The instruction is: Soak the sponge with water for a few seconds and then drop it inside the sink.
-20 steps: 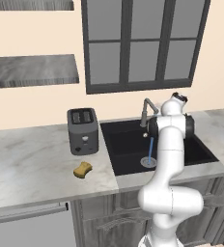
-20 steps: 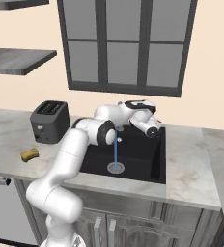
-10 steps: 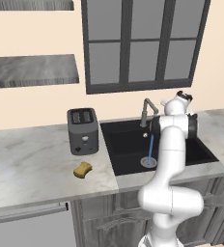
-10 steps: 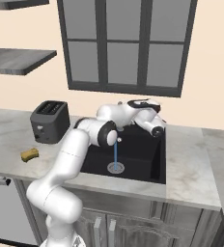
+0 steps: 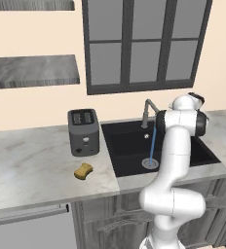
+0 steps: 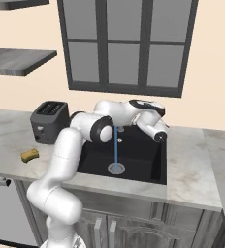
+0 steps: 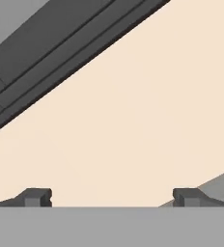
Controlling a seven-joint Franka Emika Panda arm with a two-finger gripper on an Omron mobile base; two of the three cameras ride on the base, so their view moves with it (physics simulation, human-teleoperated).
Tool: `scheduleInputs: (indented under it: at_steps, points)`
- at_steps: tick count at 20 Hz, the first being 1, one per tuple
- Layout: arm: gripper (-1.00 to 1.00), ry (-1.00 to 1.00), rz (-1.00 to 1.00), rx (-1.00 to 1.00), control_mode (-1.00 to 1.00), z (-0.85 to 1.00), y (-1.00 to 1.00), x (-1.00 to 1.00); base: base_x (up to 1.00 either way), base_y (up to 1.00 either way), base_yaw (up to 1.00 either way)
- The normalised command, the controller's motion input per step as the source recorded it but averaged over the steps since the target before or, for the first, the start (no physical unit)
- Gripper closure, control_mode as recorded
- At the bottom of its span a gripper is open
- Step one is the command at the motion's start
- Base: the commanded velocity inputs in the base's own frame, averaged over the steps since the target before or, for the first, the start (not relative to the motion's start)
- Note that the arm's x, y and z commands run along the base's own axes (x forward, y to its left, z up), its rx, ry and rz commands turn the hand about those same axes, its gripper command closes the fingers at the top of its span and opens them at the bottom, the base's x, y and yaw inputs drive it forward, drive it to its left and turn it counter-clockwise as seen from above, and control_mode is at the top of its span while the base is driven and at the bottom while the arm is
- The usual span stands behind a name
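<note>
The small yellow-orange sponge [image 5: 83,170] [image 6: 30,155] lies on the marble counter, in front of the toaster and left of the sink. The black sink [image 5: 129,151] [image 6: 139,156] has a thin blue stream of water [image 5: 152,143] [image 6: 116,145] falling from the grey faucet [image 5: 147,110] onto the round drain [image 6: 116,168]. My gripper [image 6: 161,137] [image 7: 111,198] hangs over the sink's right side, far from the sponge. Its fingertips [image 7: 36,197] stand wide apart, open, with nothing between them. In the hand view it faces the beige wall and the dark window frame.
A dark grey toaster [image 5: 83,131] [image 6: 49,121] stands on the counter left of the sink. The dark-framed window [image 5: 141,44] sits behind the faucet, and grey shelves [image 5: 32,70] hang on the wall at the left. Marble counter [image 6: 189,160] continues right of the sink.
The hand has drifted a little to the right over the sink's right side and stays open. The sponge has not moved, and the water keeps running.
</note>
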Motion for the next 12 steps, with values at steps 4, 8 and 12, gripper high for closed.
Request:
scheduleInputs:
  at_steps: [4,8,12]
  points:
    - [-1.00,0.04,0.00,0.00,-1.00,0.11,0.00,-0.56,0.00,0.00,0.00]
    - [-1.00,0.05,0.00,0.00,-1.00,0.15,0.00,-0.49,0.00,0.00,0.00]
    - [-1.00,0.06,0.00,0.00,-1.00,0.18,-0.03,-0.42,0.00,0.00,0.00]
